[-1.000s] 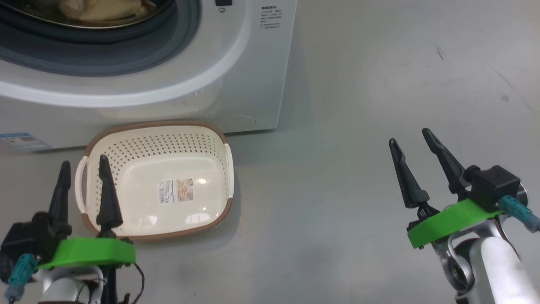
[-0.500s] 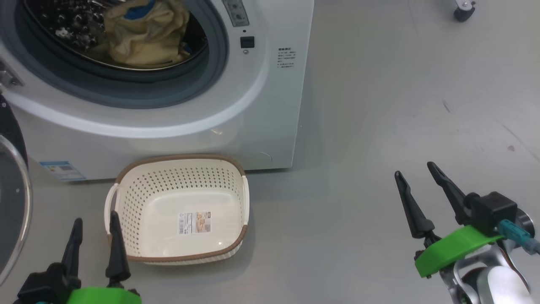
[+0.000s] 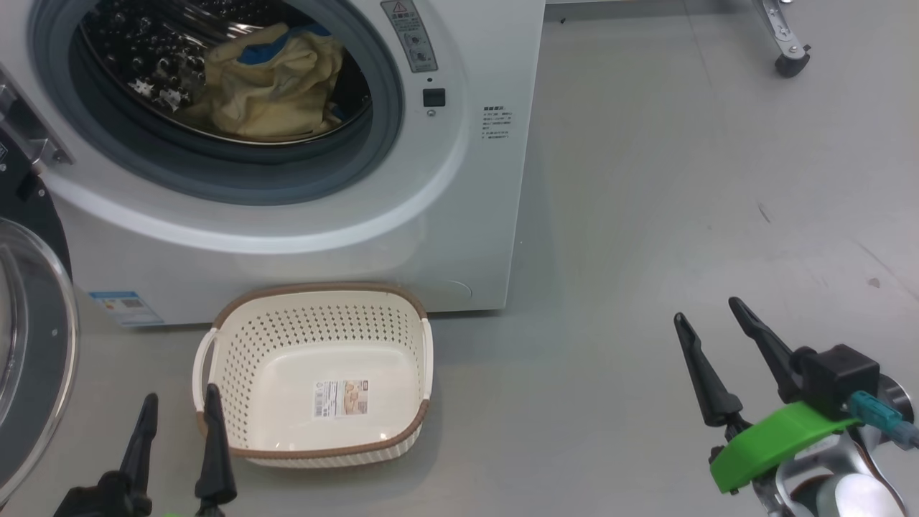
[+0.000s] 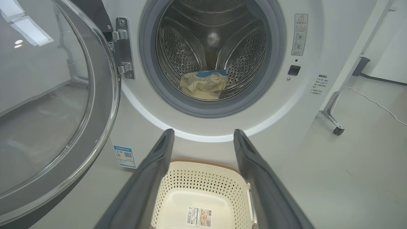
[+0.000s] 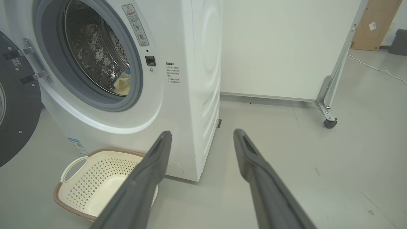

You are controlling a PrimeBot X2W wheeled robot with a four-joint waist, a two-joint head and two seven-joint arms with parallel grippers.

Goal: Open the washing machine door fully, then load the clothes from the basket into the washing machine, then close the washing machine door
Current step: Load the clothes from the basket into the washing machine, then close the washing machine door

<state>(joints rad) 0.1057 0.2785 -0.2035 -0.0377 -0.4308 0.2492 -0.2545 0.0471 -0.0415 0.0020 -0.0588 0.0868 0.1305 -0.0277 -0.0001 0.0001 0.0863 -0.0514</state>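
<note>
A: Around, in the way?
B: Wheeled stand leg (image 3: 788, 57) far right on grey floor (image 3: 646, 215). Basket (image 3: 316, 289) between left claw (image 3: 180, 392) and washer (image 3: 474, 215).
A: Clothes (image 3: 273, 86)?
B: Lying in drum (image 3: 143, 50), far beyond left claw; door (image 3: 29, 359) swung open at left.
A: Claws?
B: Left and right claw (image 3: 706, 309) both spread wide, gripping nothing.

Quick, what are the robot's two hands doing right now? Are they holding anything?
The left gripper: open, holding nothing.
The right gripper: open, holding nothing.
</note>
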